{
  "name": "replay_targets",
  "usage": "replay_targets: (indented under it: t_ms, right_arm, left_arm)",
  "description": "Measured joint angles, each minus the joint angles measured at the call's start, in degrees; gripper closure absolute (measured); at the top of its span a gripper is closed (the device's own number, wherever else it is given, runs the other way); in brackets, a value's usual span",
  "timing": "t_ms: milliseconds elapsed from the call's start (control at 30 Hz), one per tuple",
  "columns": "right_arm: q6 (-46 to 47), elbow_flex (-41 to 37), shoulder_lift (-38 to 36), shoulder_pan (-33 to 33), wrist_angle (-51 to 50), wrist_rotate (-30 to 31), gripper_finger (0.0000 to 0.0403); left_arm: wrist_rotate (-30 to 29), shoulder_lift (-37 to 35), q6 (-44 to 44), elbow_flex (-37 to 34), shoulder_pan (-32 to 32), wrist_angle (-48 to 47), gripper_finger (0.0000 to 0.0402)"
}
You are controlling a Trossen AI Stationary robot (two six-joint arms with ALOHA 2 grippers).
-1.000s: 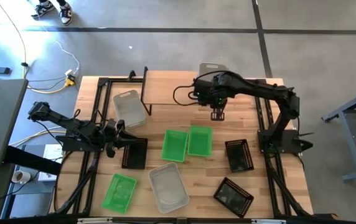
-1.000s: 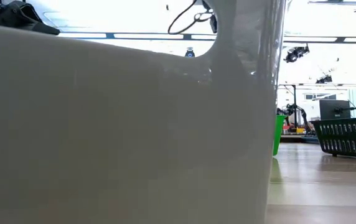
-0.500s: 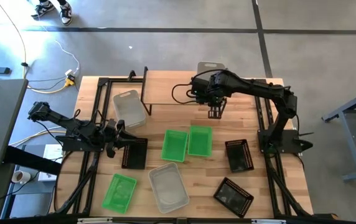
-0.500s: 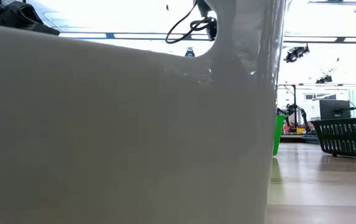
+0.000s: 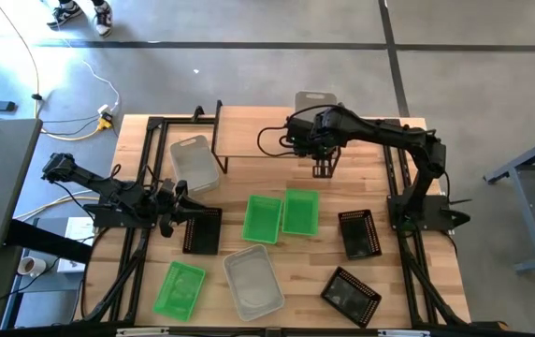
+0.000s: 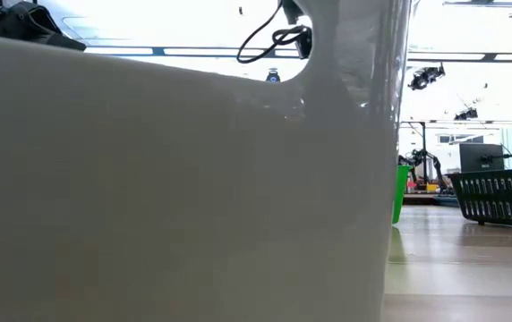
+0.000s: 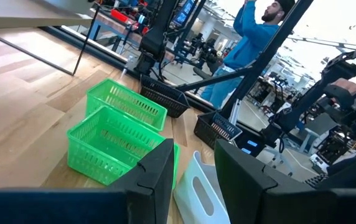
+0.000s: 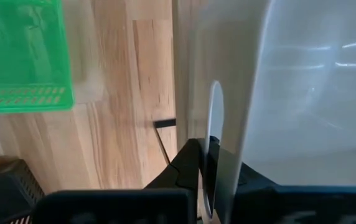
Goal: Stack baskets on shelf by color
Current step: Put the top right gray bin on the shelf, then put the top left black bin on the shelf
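My right gripper [image 5: 324, 168] points down at the right end of the wooden shelf [image 5: 253, 136] and is shut on a clear basket [image 5: 316, 98]. The arm covers most of that basket. My left gripper [image 5: 179, 208] waits open at the table's left side beside a black basket [image 5: 202, 229]. On the tabletop, two green baskets [image 5: 262, 218] [image 5: 300, 211] stand side by side on their bottoms. A third green one [image 5: 179, 288] and a clear one [image 5: 253, 281] stand near the near edge. Another clear basket [image 5: 195, 164] sits left of the shelf. My right gripper [image 8: 208, 165] pinches the clear basket's short end wall [image 8: 218, 106], the end toward the table's near edge, close to its handle slot [image 8: 215, 124]. It comes from above, one finger [image 8: 190, 162] outside the wall and the other inside. The basket reaches level toward the far edge. Whether its bottom rests on the shelf I cannot tell.
Two more black baskets [image 5: 359, 232] [image 5: 350, 295] lie on the table's right side. The near clear basket's wall [image 6: 175, 197] fills most of the low view. A thin black shelf leg [image 8: 165, 123] shows beside the held basket. A person [image 7: 252, 37] stands beyond the table.
My right gripper has moved a little toward the table's left and far edges, staying shut, and the clear basket has gone with it. The left arm and the other baskets have kept still.
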Motion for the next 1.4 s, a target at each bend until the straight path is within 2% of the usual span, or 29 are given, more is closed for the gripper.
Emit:
replay_targets:
  t_ms: [267,400,667,900,1100,1200,1400]
  right_arm:
    - [0.9,0.0,0.0,0.0,0.0,0.5,0.0341]
    - [1.2,0.1,0.0,0.1,0.1,0.5,0.0327]
    - [5.8,5.0,-0.1,0.9,-0.9,0.8,0.0322]
    - [14.0,11.4,-0.4,2.1,-6.9,5.7,0.0322]
    - [18.4,13.7,-2.1,3.9,-6.4,4.8,0.0322]
    - [22.2,14.0,-2.8,5.1,-6.5,5.2,0.0322]
    - [29.7,14.1,-4.1,8.7,-6.8,5.6,0.0322]
  left_arm:
    - [0.0,0.0,0.0,0.0,0.0,0.0,0.0296]
    - [0.0,0.0,0.0,0.0,0.0,0.0,0.0296]
    - [-0.3,0.0,-0.5,0.0,0.0,0.1,0.0296]
    - [-0.6,0.0,-4.5,0.0,0.0,1.4,0.0296]
    - [-0.5,0.0,-4.6,0.2,0.0,5.2,0.0296]
    - [-0.5,0.2,-3.9,1.8,0.0,4.4,0.0296]
    - [-0.8,2.4,2.8,8.0,0.0,-0.8,0.0295]
